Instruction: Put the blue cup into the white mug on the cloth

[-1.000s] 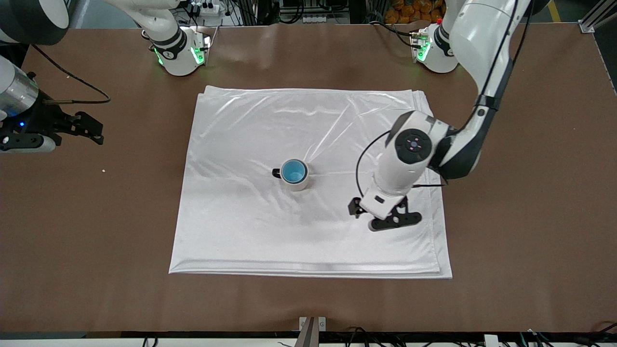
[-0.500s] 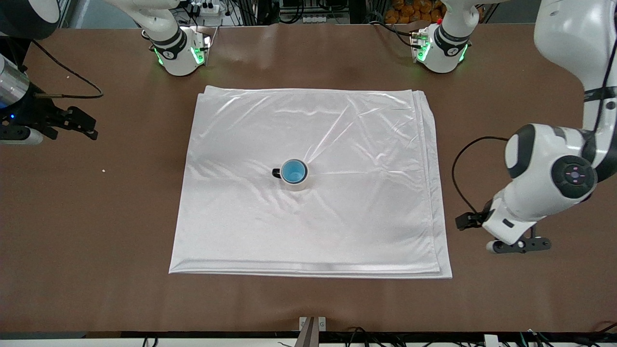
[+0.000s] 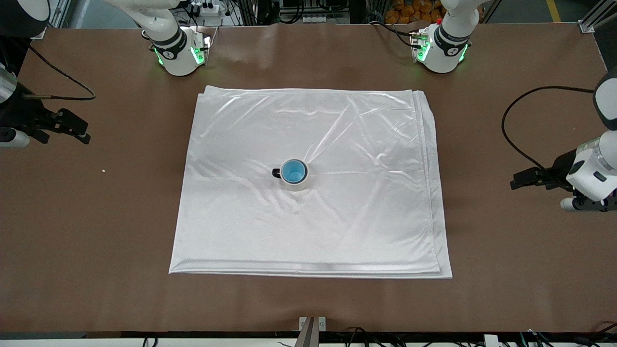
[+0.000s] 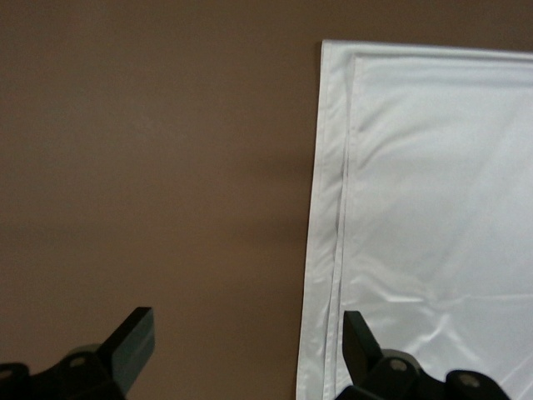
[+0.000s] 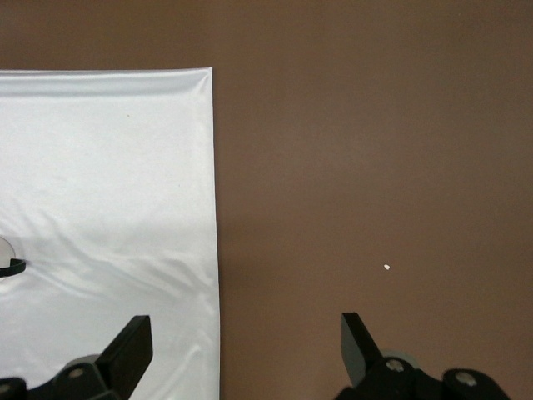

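The blue cup sits inside the white mug, which stands upright near the middle of the cloth with its dark handle toward the right arm's end. My left gripper is open and empty over bare table off the cloth's edge at the left arm's end; its wrist view shows its gripper and the cloth's layered edge. My right gripper is open and empty over bare table at the right arm's end; its wrist view shows its gripper, the cloth and a sliver of the mug's handle.
The brown table surrounds the cloth on all sides. A tiny white speck lies on the table near the right gripper, and it also shows in the right wrist view. The arm bases stand at the table's top edge.
My left arm has swung off the cloth to the table's left-arm end with its gripper empty. My right gripper has drawn back slightly toward its end. The cup and mug have not moved.
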Controlling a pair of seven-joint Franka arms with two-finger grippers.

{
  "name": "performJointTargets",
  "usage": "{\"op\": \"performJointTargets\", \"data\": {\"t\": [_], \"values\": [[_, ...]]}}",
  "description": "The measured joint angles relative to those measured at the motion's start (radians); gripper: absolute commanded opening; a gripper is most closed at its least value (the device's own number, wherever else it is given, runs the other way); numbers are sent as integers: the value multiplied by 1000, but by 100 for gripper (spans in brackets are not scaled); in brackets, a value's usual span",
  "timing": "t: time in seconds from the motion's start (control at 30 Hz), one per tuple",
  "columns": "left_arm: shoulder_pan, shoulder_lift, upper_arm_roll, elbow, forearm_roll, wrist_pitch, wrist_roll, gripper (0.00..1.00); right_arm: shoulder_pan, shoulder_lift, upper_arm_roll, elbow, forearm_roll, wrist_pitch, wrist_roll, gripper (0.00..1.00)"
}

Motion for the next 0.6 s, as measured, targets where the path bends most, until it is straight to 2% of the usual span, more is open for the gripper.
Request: {"op": "performJointTargets", "data": {"t": [0.27,0.6], "values": [[-7,-88,-42,-20,0,-53,-44,100,3,24,1,29,0,-4,6,100],[-23,-105,-54,15,0,-52,-58,100,14,36,1,46,0,-9,24,100]]}}
